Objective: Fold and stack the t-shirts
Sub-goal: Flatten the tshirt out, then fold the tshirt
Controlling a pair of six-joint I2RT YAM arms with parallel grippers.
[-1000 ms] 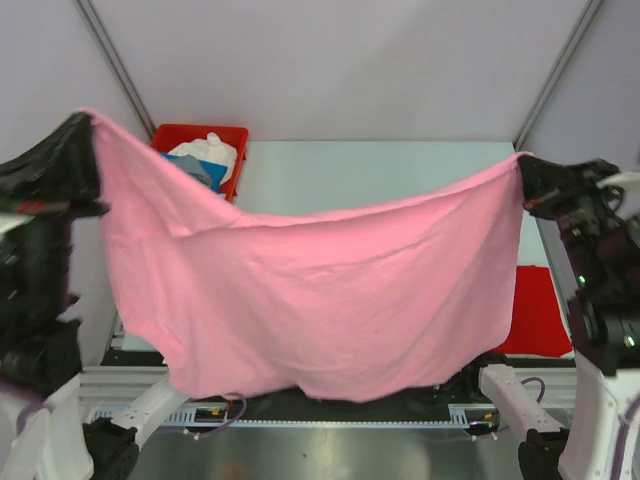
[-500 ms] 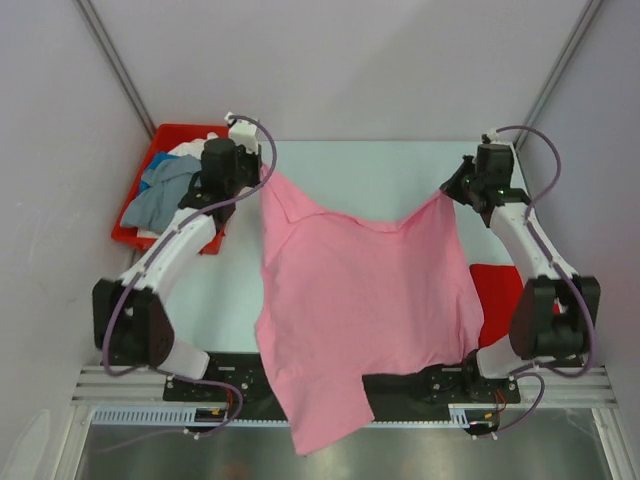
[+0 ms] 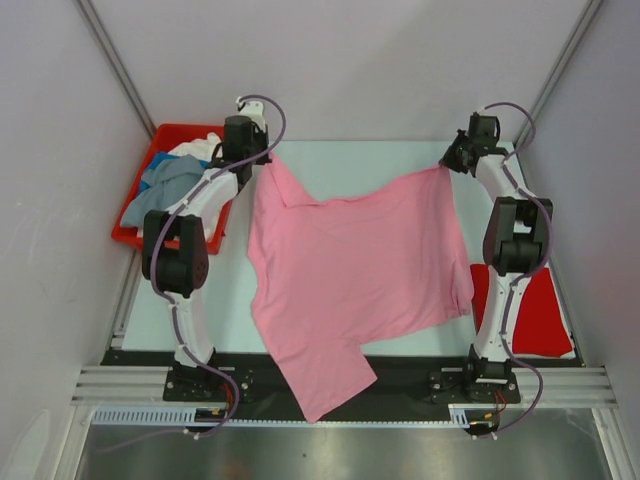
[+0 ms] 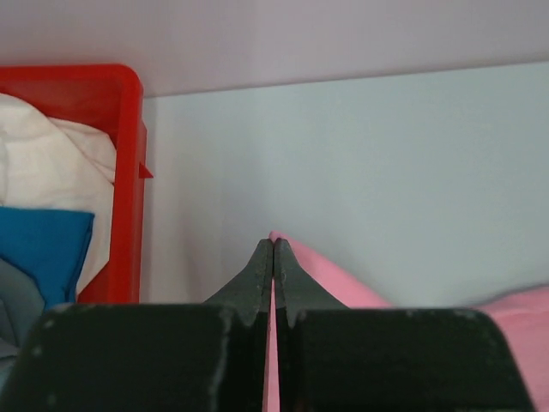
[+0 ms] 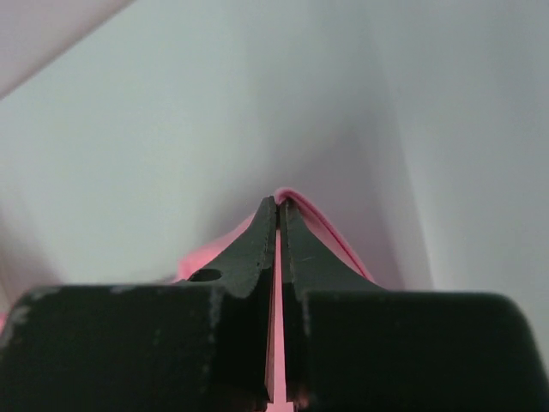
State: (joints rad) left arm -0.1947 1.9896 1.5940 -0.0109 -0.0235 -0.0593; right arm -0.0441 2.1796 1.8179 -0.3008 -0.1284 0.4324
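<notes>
In the red bin (image 3: 162, 133) we see a crumpled white shirt (image 3: 198, 150), a blue shirt (image 4: 43, 245) and a grey-blue shirt (image 3: 160, 195). The pink t-shirt (image 3: 350, 270) sprawls soft and creased across the table (image 3: 340, 160), left claw (image 4: 273, 257) and right claw (image 5: 278, 215) each pinched tight on a far corner. Red cloth (image 3: 545, 310) at right, probably another shirt.

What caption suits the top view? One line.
Jaws shut on two corners of the pink t-shirt, spread across the table.
</notes>
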